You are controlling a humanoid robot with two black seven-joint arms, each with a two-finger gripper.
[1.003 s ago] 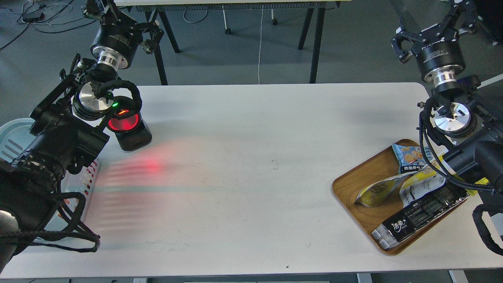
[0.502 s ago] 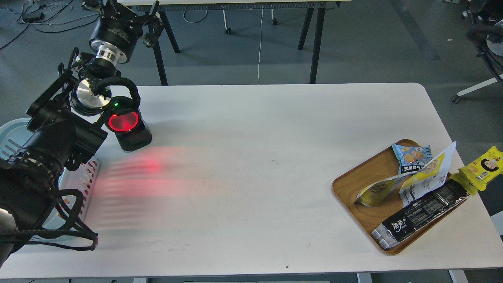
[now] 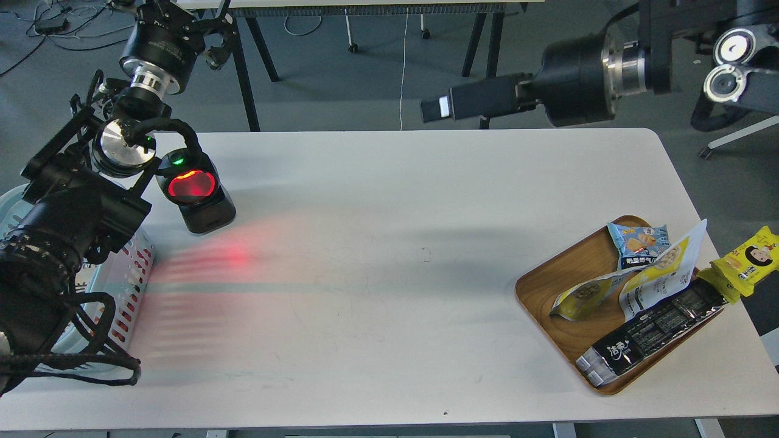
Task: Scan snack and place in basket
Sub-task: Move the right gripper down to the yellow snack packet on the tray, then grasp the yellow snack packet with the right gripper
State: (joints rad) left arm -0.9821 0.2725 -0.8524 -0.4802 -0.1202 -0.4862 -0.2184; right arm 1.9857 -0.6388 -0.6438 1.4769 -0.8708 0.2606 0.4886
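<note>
The snack (image 3: 660,277) lies in the wooden tray (image 3: 548,286) at the table's (image 3: 389,243) right end, leaning tilted with its white side up, between a second yellow pouch (image 3: 581,299) and a blue packet (image 3: 636,243), touching both; a black packet (image 3: 651,331) lies just in front of it, and a bright yellow packet (image 3: 745,261) hangs off the tray's right edge. The basket (image 3: 131,286) sits at the far left, mostly hidden behind the left arm. A scanner (image 3: 195,191) beside it glows red and throws red stripes on the table. The left gripper (image 3: 173,12) is high at the top left, too dark to tell if spread or closed. The right gripper (image 3: 441,108) points left above the table's far edge, seen side-on; its spread I cannot tell, and nothing shows in it
</note>
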